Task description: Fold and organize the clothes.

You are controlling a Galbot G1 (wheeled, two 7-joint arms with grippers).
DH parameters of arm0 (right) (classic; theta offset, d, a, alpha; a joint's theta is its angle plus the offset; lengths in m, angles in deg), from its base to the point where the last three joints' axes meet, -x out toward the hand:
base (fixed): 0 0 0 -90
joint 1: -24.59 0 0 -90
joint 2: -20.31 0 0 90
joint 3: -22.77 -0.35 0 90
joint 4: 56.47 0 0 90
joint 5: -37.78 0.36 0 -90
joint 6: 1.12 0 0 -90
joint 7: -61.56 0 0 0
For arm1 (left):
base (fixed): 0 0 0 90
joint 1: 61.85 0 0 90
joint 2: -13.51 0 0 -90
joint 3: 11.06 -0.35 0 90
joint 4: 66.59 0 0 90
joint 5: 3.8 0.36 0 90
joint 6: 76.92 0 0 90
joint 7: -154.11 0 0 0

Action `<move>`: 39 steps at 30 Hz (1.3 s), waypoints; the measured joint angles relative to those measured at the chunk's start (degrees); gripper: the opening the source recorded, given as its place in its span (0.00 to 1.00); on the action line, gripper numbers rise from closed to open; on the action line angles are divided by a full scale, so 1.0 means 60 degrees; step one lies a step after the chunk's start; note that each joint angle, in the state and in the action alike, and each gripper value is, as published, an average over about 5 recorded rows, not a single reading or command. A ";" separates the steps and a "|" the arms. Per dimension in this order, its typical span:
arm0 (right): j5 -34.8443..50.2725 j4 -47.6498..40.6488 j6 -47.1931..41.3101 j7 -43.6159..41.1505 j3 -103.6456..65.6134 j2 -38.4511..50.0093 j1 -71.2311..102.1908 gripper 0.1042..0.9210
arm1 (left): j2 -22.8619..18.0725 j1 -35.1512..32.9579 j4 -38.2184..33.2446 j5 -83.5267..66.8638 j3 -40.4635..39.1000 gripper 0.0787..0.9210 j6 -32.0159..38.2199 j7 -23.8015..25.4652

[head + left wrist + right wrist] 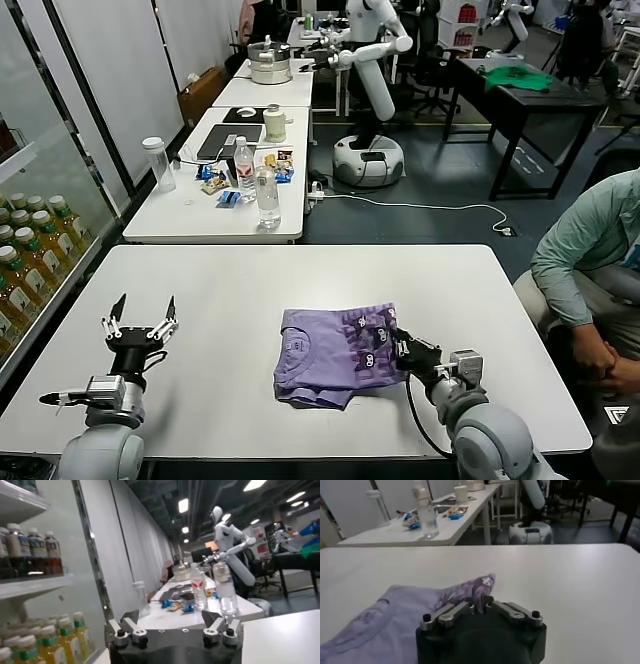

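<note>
T-shirt point(338, 352): you're seeing it lying folded on the white table point(220, 290), near the front edge.
Right gripper point(399, 345): it's pinching the shirt's right edge.
Left gripper point(141, 310): it's hovering level over the table's left side, fingers spread.

A white bench point(200, 300) carries one thing: a folded lavender-purple T-shirt point(335, 355), dark print showing along its far right part. Bare bench surface surrounds the T-shirt on every side but the right.
</note>
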 measured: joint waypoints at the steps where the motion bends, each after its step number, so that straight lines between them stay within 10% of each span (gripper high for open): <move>1: -0.0233 0.0004 0.0024 -0.0135 -0.0117 0.0026 0.0074 0.19 | -0.0024 -0.0016 0.0005 0.0024 -0.0017 0.88 0.0030 0.0023; 20: -0.3498 -0.0047 0.1049 -0.1510 -0.1876 0.0215 0.0765 0.84 | -0.0725 0.0004 0.0237 0.0655 -0.0480 0.88 0.0737 0.0244; 39: -0.4207 -0.0943 0.2012 -0.1627 -0.2466 0.0069 0.0190 0.88 | -0.0716 -0.0039 -0.0018 0.1041 -0.0583 0.88 0.0995 0.0481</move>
